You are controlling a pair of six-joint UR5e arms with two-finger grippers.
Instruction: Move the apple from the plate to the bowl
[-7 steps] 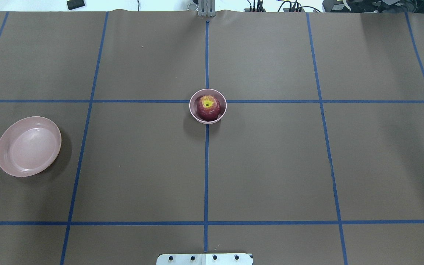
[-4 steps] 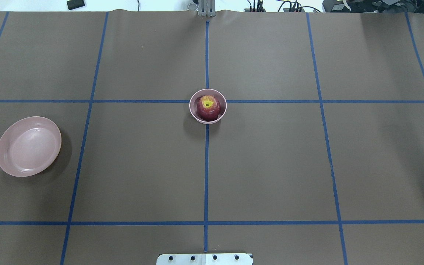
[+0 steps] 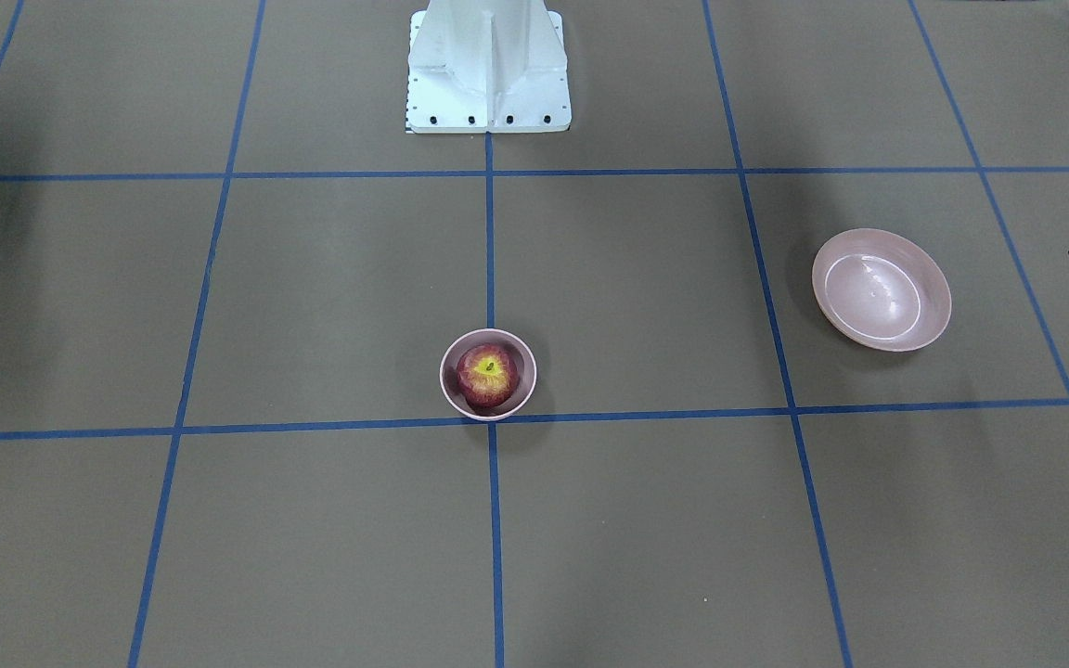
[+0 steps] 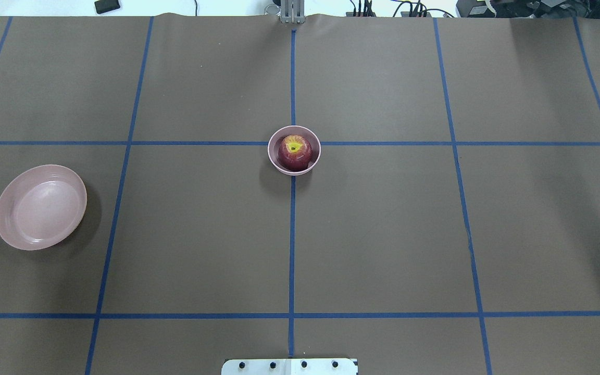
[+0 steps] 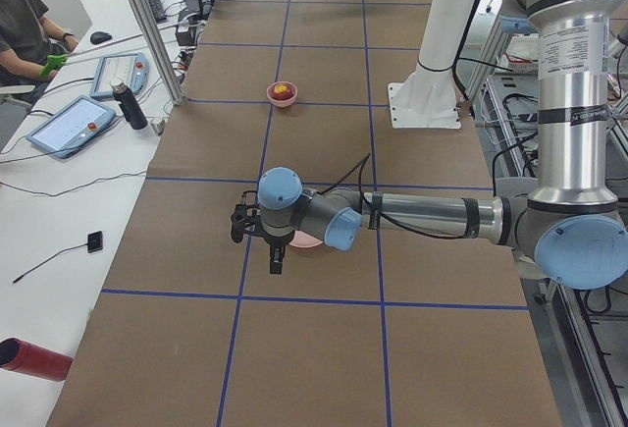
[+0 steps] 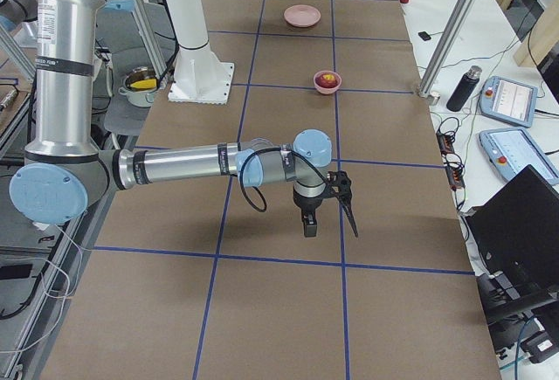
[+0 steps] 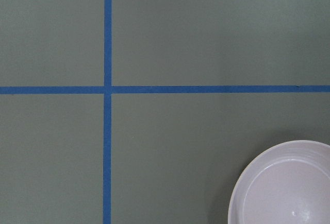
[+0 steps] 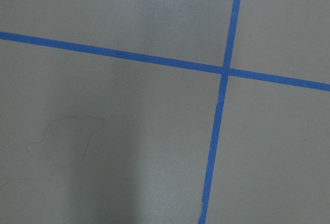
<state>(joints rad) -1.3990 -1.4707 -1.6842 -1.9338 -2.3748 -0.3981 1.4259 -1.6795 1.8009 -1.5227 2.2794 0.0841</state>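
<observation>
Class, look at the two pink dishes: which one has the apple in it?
The small deep bowl in the middle holds the apple; the wider, shallow plate off to the side is empty.

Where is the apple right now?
Overhead view: the apple sits in the bowl at table centre, where the blue tape lines cross; the empty plate lies on the robot's left.

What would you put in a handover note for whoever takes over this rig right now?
Left gripper: hangs by the wide shallow pale-pink plate; open or shut, cannot tell.
Right gripper: above the brown table, away from both dishes; cannot tell either.
The round dark-red apple sits in the small deep pink bowl at mid-table. The plate is empty.
Done: the transfer.
Left: probably nothing except parking the arms.
</observation>
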